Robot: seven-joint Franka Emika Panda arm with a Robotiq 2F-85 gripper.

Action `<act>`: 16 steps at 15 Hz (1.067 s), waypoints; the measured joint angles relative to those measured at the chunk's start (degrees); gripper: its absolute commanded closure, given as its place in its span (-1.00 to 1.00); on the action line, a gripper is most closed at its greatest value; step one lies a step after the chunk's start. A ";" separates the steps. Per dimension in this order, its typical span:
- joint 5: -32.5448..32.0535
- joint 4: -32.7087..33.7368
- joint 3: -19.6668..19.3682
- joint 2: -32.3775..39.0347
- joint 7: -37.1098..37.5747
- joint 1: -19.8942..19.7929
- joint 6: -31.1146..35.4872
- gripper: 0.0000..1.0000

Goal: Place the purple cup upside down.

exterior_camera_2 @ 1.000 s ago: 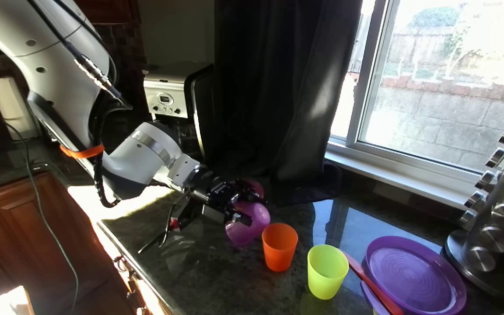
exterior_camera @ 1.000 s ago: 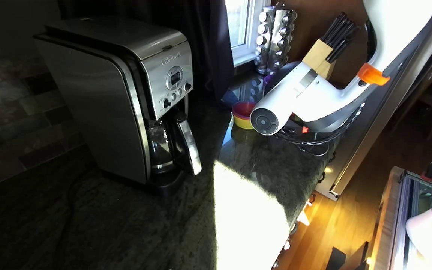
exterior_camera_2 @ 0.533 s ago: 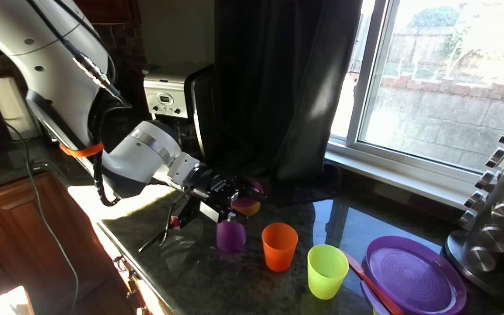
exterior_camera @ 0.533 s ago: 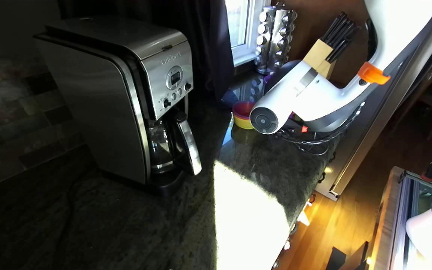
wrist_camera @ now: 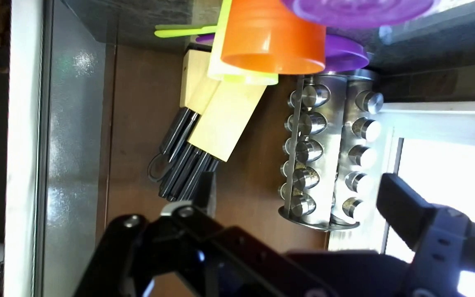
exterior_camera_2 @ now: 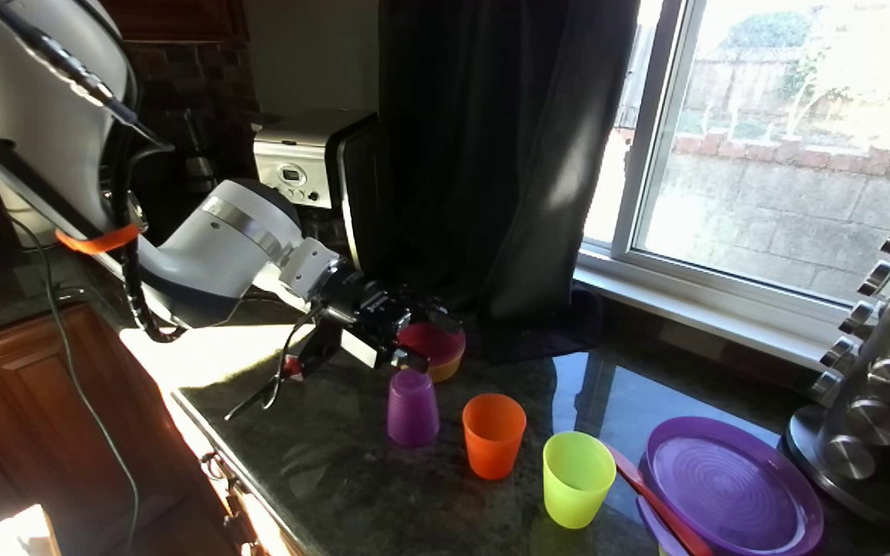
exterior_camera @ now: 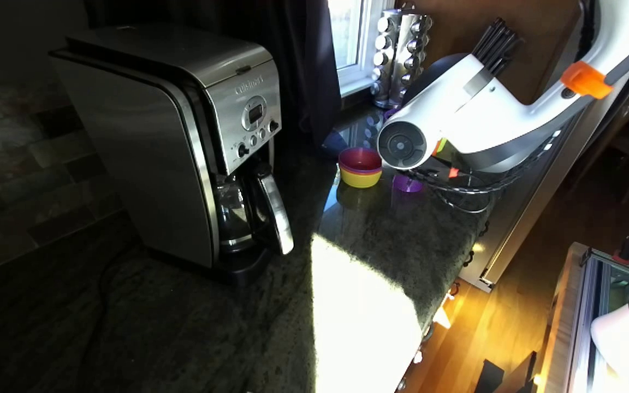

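While the black two-fingered gripper (wrist_camera: 297, 181) hangs, jaws spread wide, that tapered purple plastic cup (exterior_camera_2: 412, 411) sits upside down on the dark glossy counter (exterior_camera_2: 383, 502), near an upright orange plastic cup (exterior_camera_2: 494, 439).

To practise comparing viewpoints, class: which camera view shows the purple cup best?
An exterior view, where the purple cup shows nearly whole, upside down on the counter. Where the arm partly blocks an exterior view, only the cup's lower part shows; the wrist view has its base, cut off at the top edge.
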 measured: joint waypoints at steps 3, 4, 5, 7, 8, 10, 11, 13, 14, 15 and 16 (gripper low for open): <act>0.84 -3.26 -0.90 -7.07 -4.10 -0.22 6.98 -1.00; 0.84 -4.38 -1.47 -9.64 -5.68 -0.24 8.83 -1.00; 0.61 -5.55 -2.14 -12.21 -7.76 -0.25 10.49 -1.00; -1.83 -8.28 -3.96 -17.94 -13.14 -0.43 15.28 -1.00; -3.45 -9.61 -5.11 -20.89 -15.49 -0.60 18.37 -1.00; -6.07 -11.87 -8.22 -26.81 -20.32 -1.05 26.12 -1.00; -7.01 -12.71 -10.07 -29.53 -22.94 -1.31 30.25 -1.00; -7.44 -13.72 -14.24 -34.26 -28.81 -2.01 38.26 -1.00; -7.25 -13.96 -16.38 -36.20 -32.18 -2.48 42.08 -1.00; -6.63 -14.07 -18.49 -37.73 -35.83 -2.99 45.55 -1.00; -5.25 -14.10 -20.49 -38.78 -39.81 -3.34 48.35 -1.00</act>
